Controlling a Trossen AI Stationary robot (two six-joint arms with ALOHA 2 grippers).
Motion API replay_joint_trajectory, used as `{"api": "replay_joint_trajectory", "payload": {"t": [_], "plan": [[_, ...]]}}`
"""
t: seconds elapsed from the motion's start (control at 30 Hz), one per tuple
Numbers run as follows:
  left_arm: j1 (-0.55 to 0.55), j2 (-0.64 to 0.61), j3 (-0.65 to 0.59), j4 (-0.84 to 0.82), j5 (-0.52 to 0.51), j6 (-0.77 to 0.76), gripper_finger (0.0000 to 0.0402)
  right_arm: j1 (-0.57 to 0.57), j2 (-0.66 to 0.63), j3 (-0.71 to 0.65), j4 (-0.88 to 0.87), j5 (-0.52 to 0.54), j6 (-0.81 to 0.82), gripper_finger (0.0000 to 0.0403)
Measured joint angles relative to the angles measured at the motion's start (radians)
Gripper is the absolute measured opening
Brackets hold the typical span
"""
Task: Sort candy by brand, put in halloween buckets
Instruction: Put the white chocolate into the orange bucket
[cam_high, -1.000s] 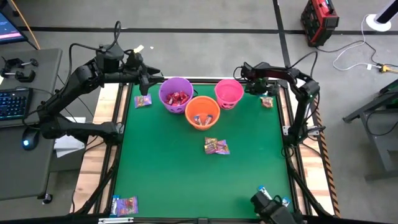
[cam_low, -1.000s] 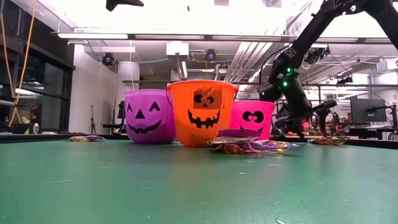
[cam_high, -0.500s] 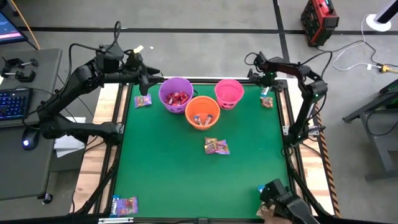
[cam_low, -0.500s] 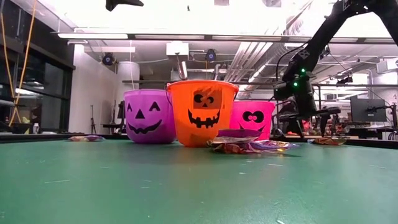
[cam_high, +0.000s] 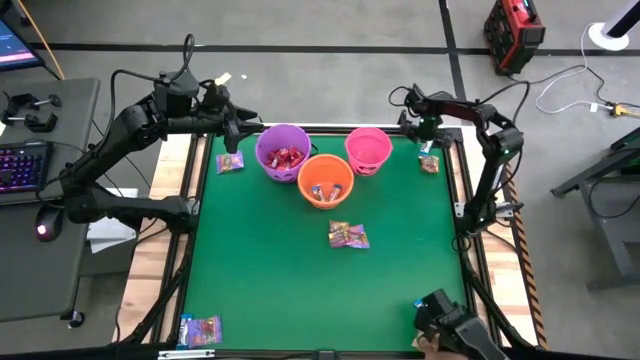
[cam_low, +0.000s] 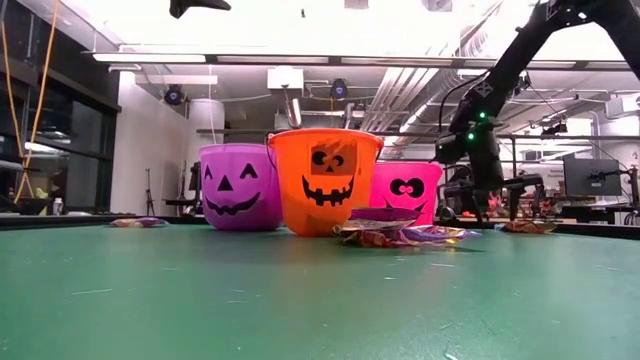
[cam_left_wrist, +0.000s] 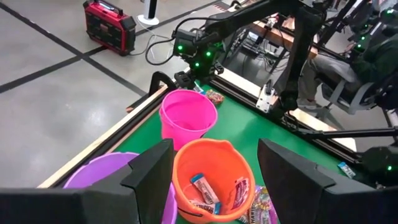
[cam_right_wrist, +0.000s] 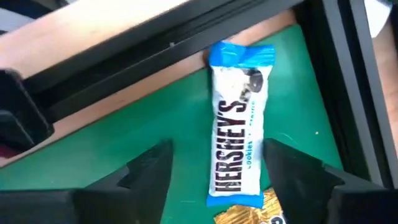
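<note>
Three buckets in the upper middle of the high view: one purple bucket (cam_high: 283, 151), one orange bucket (cam_high: 326, 180), one pink bucket (cam_high: 368, 150). Five candy heaps on the green mat: upper-left heap (cam_high: 230, 162), upper-right heap (cam_high: 429, 163), centre heap (cam_high: 348, 235), lower-left heap (cam_high: 199, 330), lower-right heap. Pieces per heap too small to count. Two robot arms, one per side.

Green worktop (cam_high: 300, 290). 3 jack-o'-lantern-faced buckets: purple (cam_low: 240, 187), orange (cam_low: 325, 181), pink (cam_low: 405, 190). The Hershey's bar (cam_right_wrist: 239, 148) has a blue-and-white wrapper.
</note>
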Motion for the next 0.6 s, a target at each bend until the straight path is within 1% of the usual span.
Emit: {"api": "replay_joint_trajectory", "payload": {"t": [0.17, 0.3, 0.47, 0.53, 0.6], "plan": [[0.0, 0.0, 0.0, 0.0, 0.0, -0.007, 0.022, 0.033, 0.022, 0.005, -0.001, 0.058, -0.017, 0.0178], [0.0, 0.0, 0.0, 0.0, 0.0, -0.008, 0.022, 0.048, 0.026, 0.001, -0.001, 0.057, -0.044, 0.0107], [0.0, 0.0, 0.0, 0.0, 0.0, -0.008, 0.022, 0.082, 0.025, -0.008, -0.012, 0.025, -0.057, 0.0021], [0.0, 0.0, 0.0, 0.0, 0.0, -0.007, 0.022, 0.107, 0.016, -0.009, -0.016, 0.028, -0.078, 0.0007], [0.0, 0.0, 0.0, -0.006, 0.0, -0.007, 0.022, 0.13, 0.005, -0.011, -0.019, 0.049, -0.097, 0.0006]]}}
